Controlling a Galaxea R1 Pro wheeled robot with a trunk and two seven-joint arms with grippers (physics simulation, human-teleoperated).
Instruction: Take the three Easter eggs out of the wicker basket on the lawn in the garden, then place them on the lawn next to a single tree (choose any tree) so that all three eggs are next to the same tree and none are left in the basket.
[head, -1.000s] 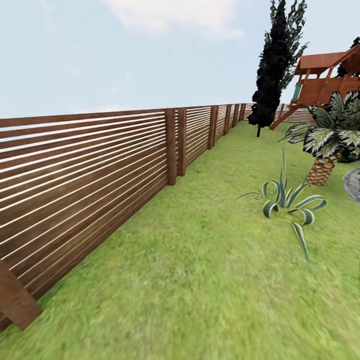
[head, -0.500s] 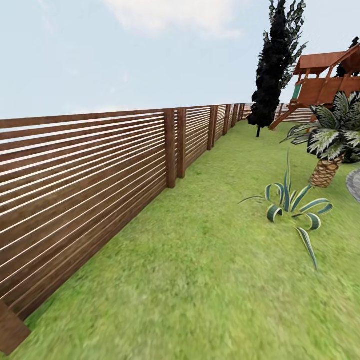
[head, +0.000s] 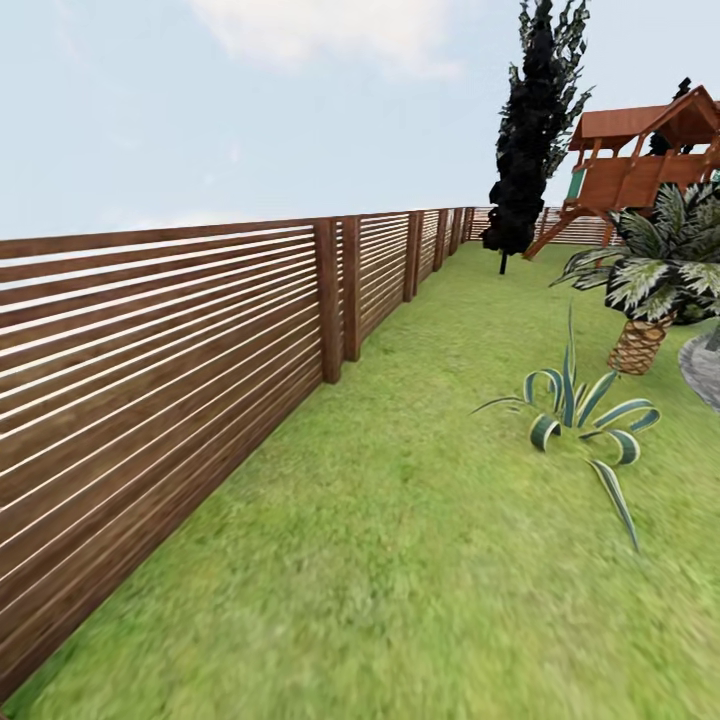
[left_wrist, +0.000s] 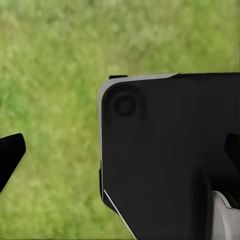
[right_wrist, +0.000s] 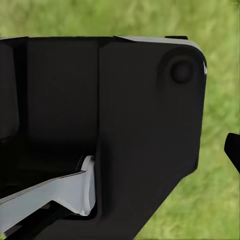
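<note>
Your view had swung slightly: the slatted fence (head: 170, 360) at left slid lower-left, and the striped agave (head: 575, 410) and palm (head: 650, 290) at right shifted, so you were travelling over the lawn (head: 400, 560), searching. No basket or eggs showed. Both grippers' jaws were open. Farthest, upper right, stood the all-black tree (head: 530, 130) and playhouse (head: 640, 160).

The lawn (head: 400, 560), short green grass of the garden, runs flat along the brown slat fence (head: 150, 370) bounding it, stretching away toward a dark, thin-trunked tree (head: 525, 130) near the fence's far end.
</note>
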